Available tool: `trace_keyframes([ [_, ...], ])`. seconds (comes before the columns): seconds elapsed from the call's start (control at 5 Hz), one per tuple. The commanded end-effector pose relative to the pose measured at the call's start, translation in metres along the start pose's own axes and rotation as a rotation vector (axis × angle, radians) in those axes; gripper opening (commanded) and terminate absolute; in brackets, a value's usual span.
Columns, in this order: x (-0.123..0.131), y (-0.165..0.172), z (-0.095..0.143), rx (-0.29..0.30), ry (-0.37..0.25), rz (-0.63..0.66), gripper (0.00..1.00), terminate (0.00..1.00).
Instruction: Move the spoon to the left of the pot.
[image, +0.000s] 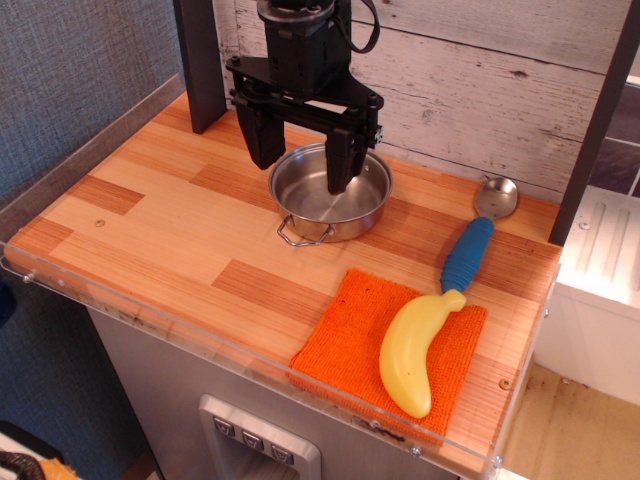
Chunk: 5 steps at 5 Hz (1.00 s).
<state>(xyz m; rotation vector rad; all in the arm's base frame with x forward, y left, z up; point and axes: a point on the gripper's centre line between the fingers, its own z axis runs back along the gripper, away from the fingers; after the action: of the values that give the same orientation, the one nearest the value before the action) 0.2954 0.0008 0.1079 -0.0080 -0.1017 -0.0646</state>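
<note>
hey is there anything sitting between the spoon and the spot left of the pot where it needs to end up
Yes. The pot sits directly between the spoon, which lies at its right, and the bare wood at its left. The open gripper also hangs over the pot. The banana and orange cloth are nearer the front, off that line.

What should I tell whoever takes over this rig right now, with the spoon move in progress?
Gripper: open, holding nothing, hanging over the pot's back-left part.
Pot: mid-table, empty, one wire handle facing the front edge.
Spoon: on the wood to the right of the pot, metal bowl toward the back wall, blue handle pointing at the banana, which lies on the orange cloth.
Done: nothing visible; spoon not grasped.
Left: reach right, pick up the spoon, carry it past the pot, set it on the bare wood to the pot's left.
</note>
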Motion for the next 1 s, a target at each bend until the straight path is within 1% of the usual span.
trace_keyframes([
  [0.0,0.0,0.0,0.0,0.0,0.0,0.0,1.0,0.0],
  [0.2,0.024,-0.036,-0.015,-0.041,-0.011,0.032,1.0,0.0],
  [0.4,0.046,-0.065,-0.038,-0.048,-0.003,0.051,1.0,0.0],
  [0.6,0.063,-0.09,-0.059,-0.051,0.011,0.054,1.0,0.0],
  [0.8,0.072,-0.104,-0.078,-0.029,0.016,0.049,1.0,0.0],
])
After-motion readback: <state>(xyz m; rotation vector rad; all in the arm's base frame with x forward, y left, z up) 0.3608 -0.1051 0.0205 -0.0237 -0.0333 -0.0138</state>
